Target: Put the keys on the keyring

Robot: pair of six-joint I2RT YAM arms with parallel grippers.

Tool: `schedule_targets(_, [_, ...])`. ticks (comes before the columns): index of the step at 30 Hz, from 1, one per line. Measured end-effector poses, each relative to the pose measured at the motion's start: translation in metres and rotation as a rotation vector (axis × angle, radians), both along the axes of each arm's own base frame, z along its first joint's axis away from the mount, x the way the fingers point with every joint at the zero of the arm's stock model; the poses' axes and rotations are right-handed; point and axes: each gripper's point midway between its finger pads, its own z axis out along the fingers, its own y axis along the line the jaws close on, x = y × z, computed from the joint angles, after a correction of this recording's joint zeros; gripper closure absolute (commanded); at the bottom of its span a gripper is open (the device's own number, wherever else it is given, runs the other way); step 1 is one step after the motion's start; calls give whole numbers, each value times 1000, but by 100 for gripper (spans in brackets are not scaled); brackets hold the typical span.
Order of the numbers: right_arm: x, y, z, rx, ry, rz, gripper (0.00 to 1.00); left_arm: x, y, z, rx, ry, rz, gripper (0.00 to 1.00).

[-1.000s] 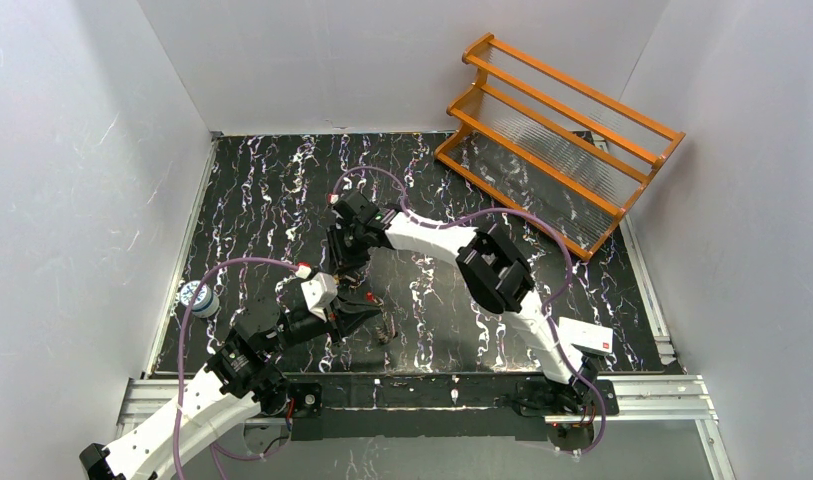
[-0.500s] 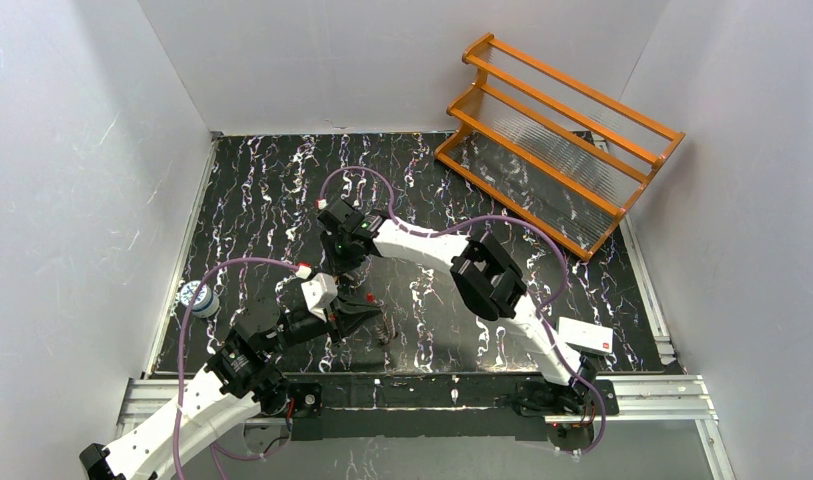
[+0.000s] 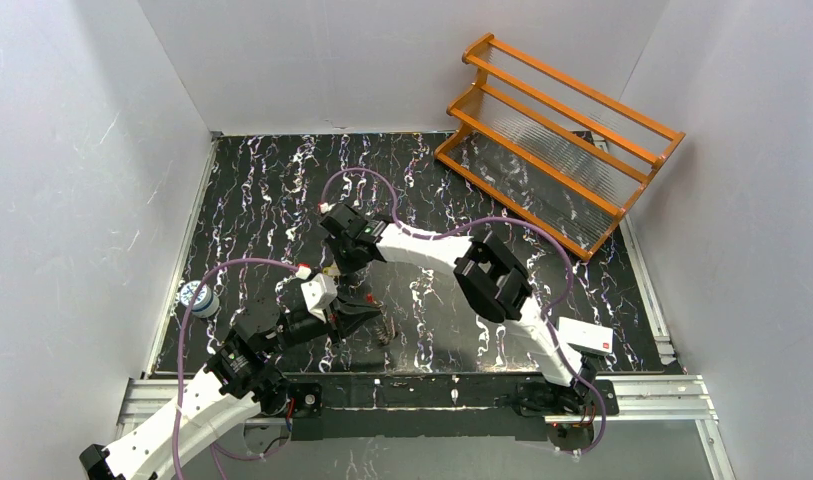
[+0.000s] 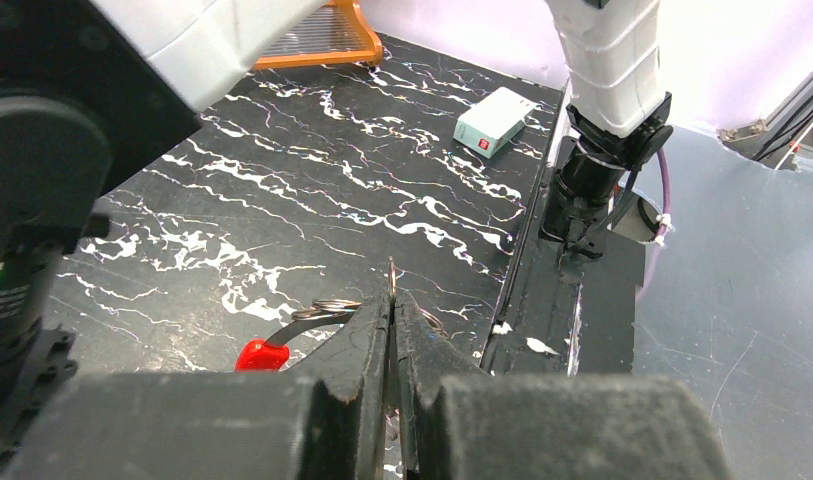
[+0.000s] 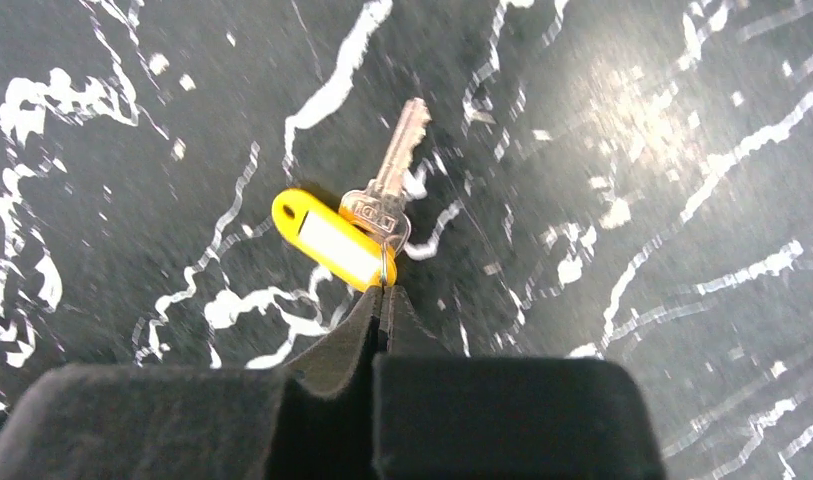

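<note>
Item one, nearest, at 7 o'clock of the tabletop (image 3: 272, 190): left hand (image 4: 392, 308), fingers pressed fully together and pointing toward 3 o'clock, clamped on the keyring (image 4: 334, 308). A thin edge of the wire stands up between the fingertips. The rest of the loop trails to the 9 o'clock side of the fingers in the left wrist view, ending in its red section (image 4: 261, 354) well above the marbled surface. Item two, at 4 o'clock by the near edge: white box (image 3: 585, 337) with a red mark, lying flat beside the right arm's lower link. Item three, at 9 o'clock against the side rail: blue-and-white round object (image 3: 196, 298), too small to identify. Item four, just beyond the left hand at its 11 o'clock: right hand (image 5: 383, 300), pointing down, fingers closed tight with no gap, tips pinching the small wire link (image 5: 385, 262) that joins a silvery key (image 5: 392, 170) to a yellow tag (image 5: 327, 238). The key blade points to 12 o'clock in the right wrist view and the tag to 10 o'clock. Whether the key rests on the surface or hangs just above it cannot be told. Item five, farthest, at 1 o'clock: orange rack (image 3: 557, 135), two tiers, set askew against the back corner.
</note>
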Motion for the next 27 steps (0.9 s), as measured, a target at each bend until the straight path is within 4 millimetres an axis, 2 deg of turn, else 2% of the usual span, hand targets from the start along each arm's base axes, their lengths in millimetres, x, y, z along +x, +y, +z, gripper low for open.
schedule_targets(7, [-15, -38, 1, -62, -9, 21, 99, 0, 0, 0, 1, 0, 0, 100])
schedule_targets(12, [-22, -57, 16, -49, -5, 55, 99, 0, 0, 0, 1, -1, 0, 100])
schedule_targets(16, [-22, -73, 36, -16, -45, 89, 99, 0, 0, -1, 6, -5, 0, 100])
schedule_targets(23, [-22, -109, 90, 73, -266, 212, 99, 0, 2, 1, 19, -15, 3, 100])
schedule_targets(27, [-28, -141, 110, 77, -419, 260, 99, 3, 3, 4, 26, -25, 17, 100])
